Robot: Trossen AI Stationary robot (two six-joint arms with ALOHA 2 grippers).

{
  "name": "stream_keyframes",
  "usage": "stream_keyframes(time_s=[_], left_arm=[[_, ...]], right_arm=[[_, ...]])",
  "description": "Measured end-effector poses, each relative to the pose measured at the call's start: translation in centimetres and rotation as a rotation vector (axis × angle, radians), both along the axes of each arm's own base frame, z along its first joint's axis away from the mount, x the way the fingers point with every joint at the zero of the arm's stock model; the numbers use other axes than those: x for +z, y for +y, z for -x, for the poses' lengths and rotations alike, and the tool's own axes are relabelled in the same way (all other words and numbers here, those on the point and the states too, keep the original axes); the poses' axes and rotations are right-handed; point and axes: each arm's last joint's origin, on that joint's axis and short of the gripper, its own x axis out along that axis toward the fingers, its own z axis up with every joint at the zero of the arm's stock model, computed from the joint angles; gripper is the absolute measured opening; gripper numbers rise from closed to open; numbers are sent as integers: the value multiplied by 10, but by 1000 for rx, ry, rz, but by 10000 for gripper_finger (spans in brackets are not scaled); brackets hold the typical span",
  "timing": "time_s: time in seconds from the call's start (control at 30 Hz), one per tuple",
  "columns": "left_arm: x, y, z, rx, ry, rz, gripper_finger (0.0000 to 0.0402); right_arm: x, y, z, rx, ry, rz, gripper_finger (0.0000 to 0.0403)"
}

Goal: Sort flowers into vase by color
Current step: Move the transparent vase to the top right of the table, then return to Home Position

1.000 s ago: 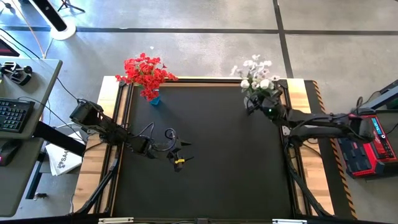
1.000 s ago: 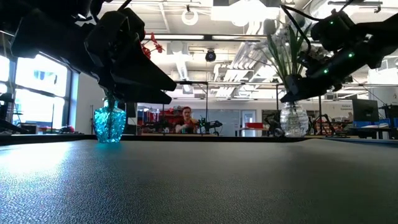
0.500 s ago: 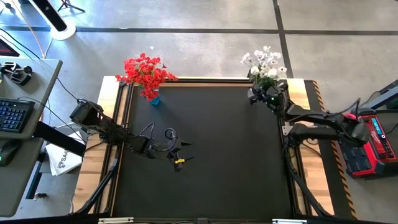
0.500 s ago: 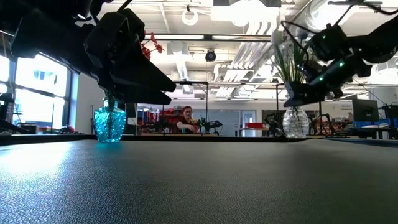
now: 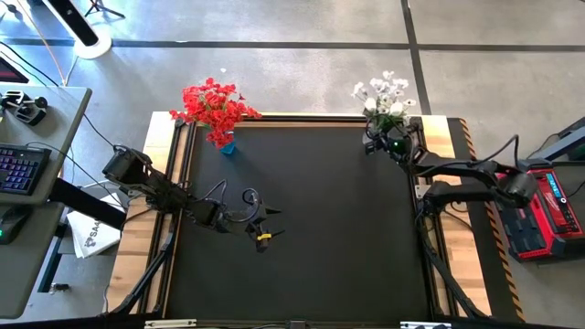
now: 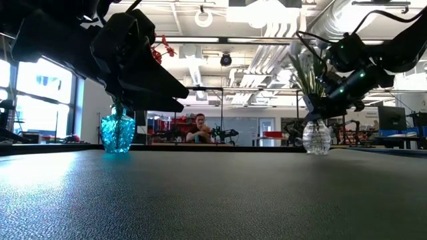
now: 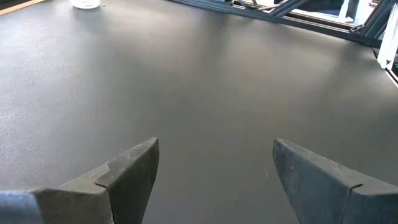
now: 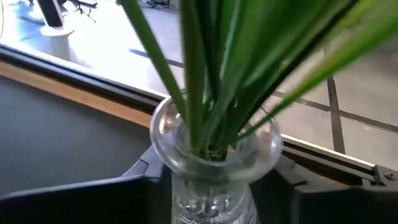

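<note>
Between the right end effector (image 8: 211, 186) fingers (apparently parted): clear vase (image 8: 214, 162), white flowers (image 5: 384, 96) stems seated; left end effector (image 7: 211, 180) wide, idle.

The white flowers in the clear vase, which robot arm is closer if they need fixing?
Probably the right. The right gripper is at the clear vase holding the white flowers. The left gripper hangs open over bare mat, far away.

red flowers (image 5: 215, 107) in teal vase (image 6: 117, 133); white flowers (image 5: 385, 94) in clear vase (image 6: 316, 137).
</note>
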Motion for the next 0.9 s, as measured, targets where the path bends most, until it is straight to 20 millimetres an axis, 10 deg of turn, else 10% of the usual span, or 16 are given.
stream_keyframes(time_s=[0.37,0.9], left_arm=[[0,0,0,6,-3,15,300],[0,0,0,6,-1,14,300]], right_arm=[[19,7,6,24,72,-113,303],[76,19,0,88,166,-397,292]])
